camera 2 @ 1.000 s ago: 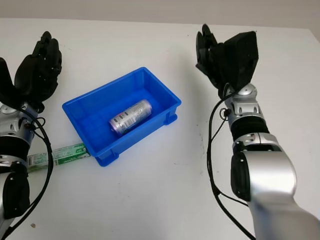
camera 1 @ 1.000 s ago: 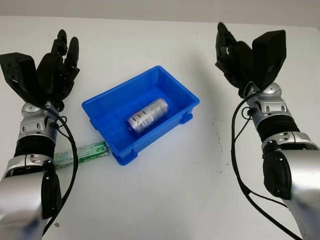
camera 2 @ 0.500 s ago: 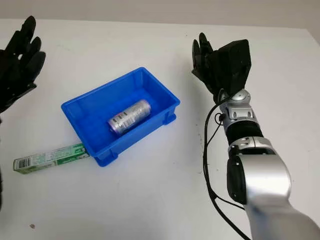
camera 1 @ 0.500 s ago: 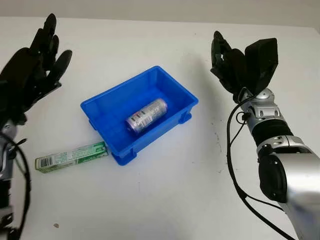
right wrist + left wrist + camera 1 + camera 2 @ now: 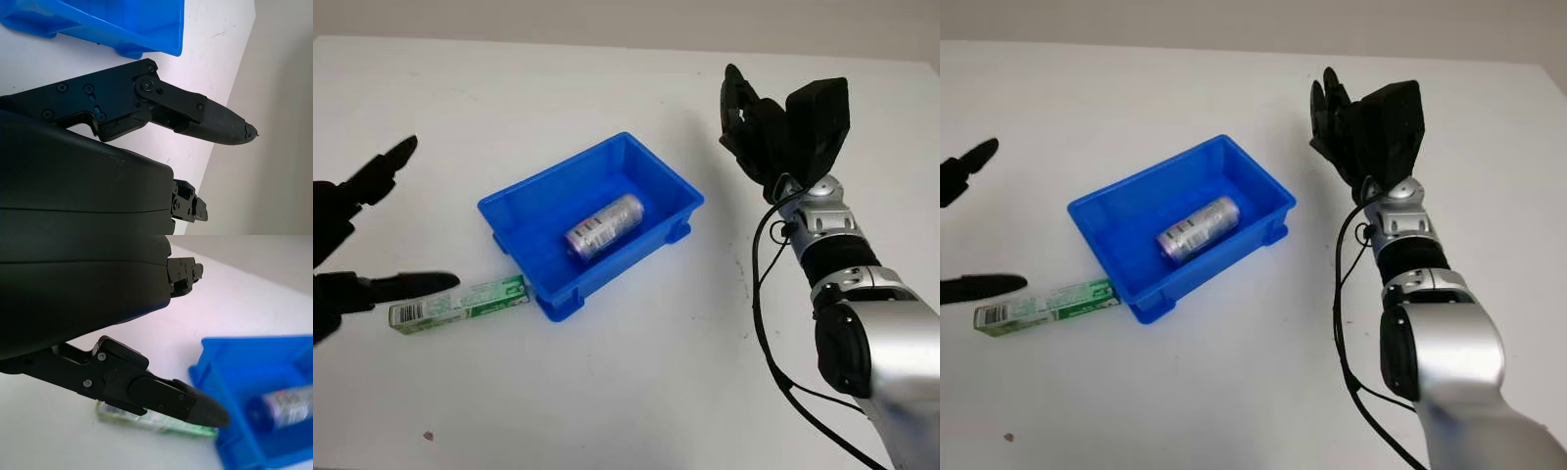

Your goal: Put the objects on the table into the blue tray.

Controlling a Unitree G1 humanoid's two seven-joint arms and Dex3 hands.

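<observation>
Looking down from the head camera, we see the blue tray [image 5: 590,223] sitting askew near the middle of the white table [image 5: 636,382], with a silver can [image 5: 603,224] already lying on its side inside it. A green box [image 5: 458,305] lies flat on the table, its near end touching the tray's outer corner; we judge it the one object left to move. Our left hand [image 5: 357,245] is at the left edge, open and holding nothing, one finger [image 5: 411,284] held high over the box's barcode end, another raised well above it. That placement is still too high for closing on the box from its free end. Our right hand [image 5: 783,127] is raised beyond the tray's right side, well apart from it, open and empty, apparently parked out of the way.

At the left wrist, we see a black fingertip [image 5: 205,410] hanging directly over the box [image 5: 156,423], with the tray's corner [image 5: 234,382] and can [image 5: 283,404] just past it.

At the right wrist, an extended finger [image 5: 215,122] points past the tray's edge [image 5: 146,29], gripping nothing.
</observation>
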